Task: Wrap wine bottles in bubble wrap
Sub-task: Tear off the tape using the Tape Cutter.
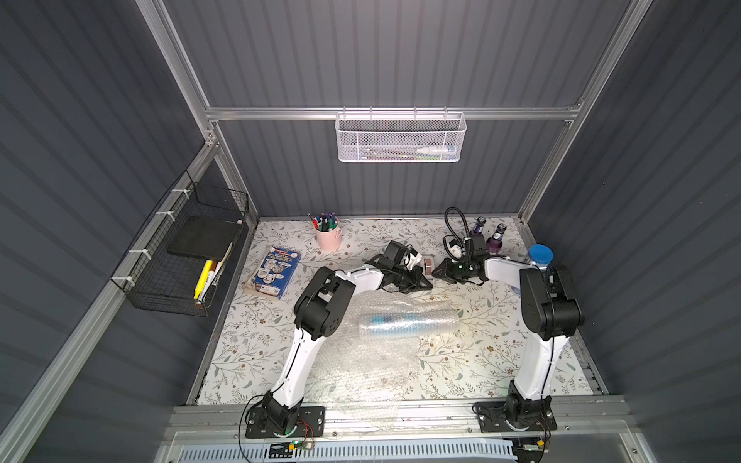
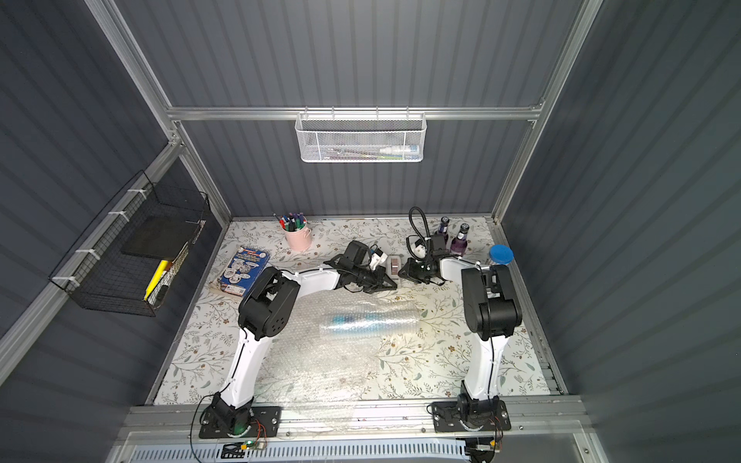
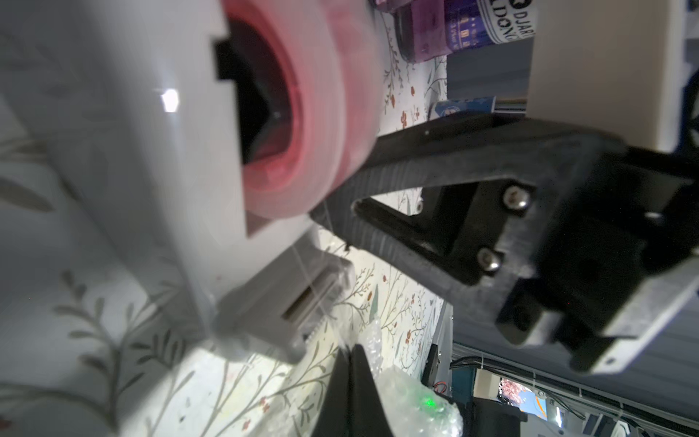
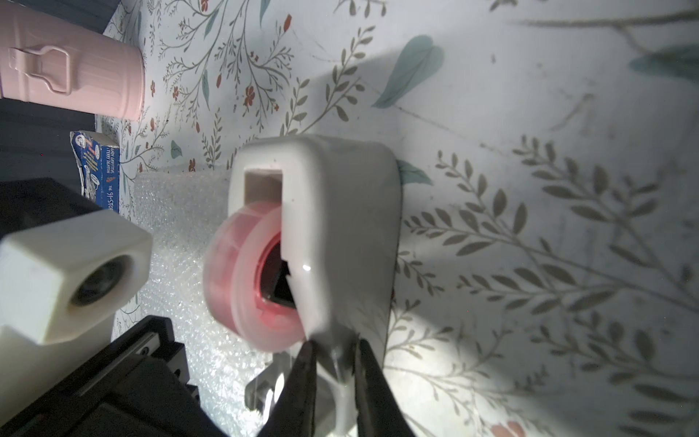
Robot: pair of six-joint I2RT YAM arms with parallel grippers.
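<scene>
A bright blue wine bottle point(image 1: 395, 320) lies mid-table, rolled inside bubble wrap point(image 1: 433, 318). More bubble wrap point(image 1: 361, 373) lies flat toward the front edge. Two purple wine bottles point(image 1: 478, 226) point(image 1: 497, 239) stand at the back right. Behind the roll, my right gripper point(image 4: 336, 346) is shut on the foot of a white tape dispenser point(image 4: 340, 212) holding a pink roll. Facing it, my left gripper point(image 3: 350, 359) sits just below the dispenser's cutter point(image 3: 302, 302), jaws pressed together. A thin clear strip of tape seems to run from the cutter to their tips.
A pink cup of markers point(image 1: 328, 236) and a blue box point(image 1: 274, 272) stand at the back left. A clear blue-lidded tube point(image 1: 540, 256) rises behind the right arm. Wire baskets hang on the left wall point(image 1: 180, 256) and back wall point(image 1: 401, 138).
</scene>
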